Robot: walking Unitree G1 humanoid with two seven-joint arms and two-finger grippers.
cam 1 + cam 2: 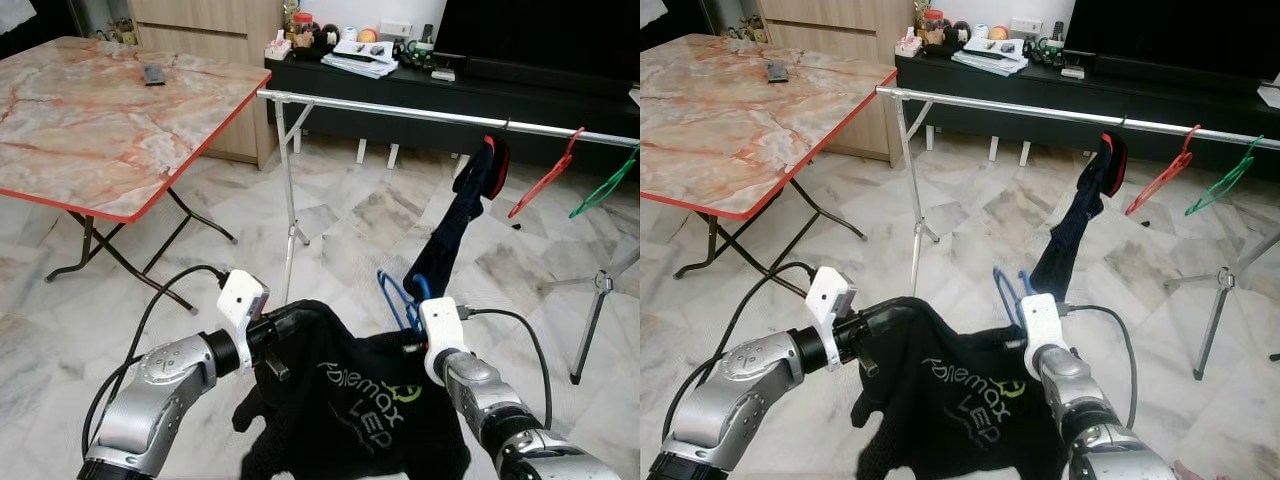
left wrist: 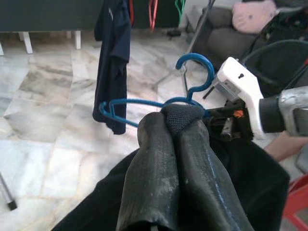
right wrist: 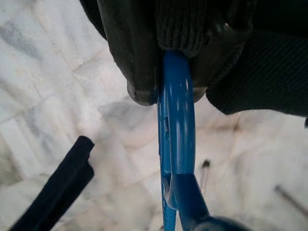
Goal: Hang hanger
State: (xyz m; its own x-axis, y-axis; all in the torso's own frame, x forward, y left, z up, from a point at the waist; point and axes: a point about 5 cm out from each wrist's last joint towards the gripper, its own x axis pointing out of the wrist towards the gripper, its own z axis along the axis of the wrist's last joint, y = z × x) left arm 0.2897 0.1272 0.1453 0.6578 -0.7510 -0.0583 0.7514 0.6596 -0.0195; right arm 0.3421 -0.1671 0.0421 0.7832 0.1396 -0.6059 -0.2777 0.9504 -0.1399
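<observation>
Carrying a blue plastic hanger (image 1: 400, 296) draped with a black printed shirt (image 1: 365, 410), we stand short of the long silver clothes rail (image 1: 400, 110), the load well below and in front of it. Our right gripper (image 3: 175, 72) is clamped on the hanger's bar; our left gripper (image 2: 173, 130) pinches the shirt's edge. We judge fitting the shirt onto the hanger is the step in hand. Next we must get the hanger's free arm into the shirt.

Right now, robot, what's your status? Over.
Left gripper shut on black shirt. Right gripper shut on blue hanger. Not yet on silver rail; navy garment hangs ahead.
</observation>
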